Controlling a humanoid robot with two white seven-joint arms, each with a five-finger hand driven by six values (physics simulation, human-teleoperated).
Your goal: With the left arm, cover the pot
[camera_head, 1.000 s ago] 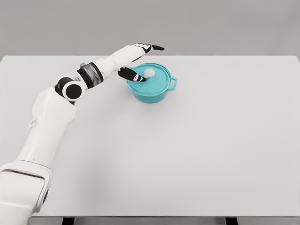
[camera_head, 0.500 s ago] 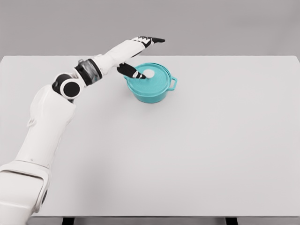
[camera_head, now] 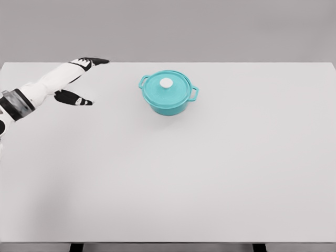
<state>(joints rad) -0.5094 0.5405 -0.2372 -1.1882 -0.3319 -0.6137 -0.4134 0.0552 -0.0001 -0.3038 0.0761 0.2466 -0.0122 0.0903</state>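
You look down on a wide desk (camera_head: 210,178), its top a flat, pale grey-white with no pattern. The top fills most of the view, running from the left edge to the right edge. The far edge is straight and level. Behind it you see a plain grey wall (camera_head: 236,29), slightly darker than the top, unbroken. Light is soft and even; shadows are faint. Along the bottom you see the near edge, with a dark strip below it and two darker leg tops (camera_head: 76,247) showing under the front.
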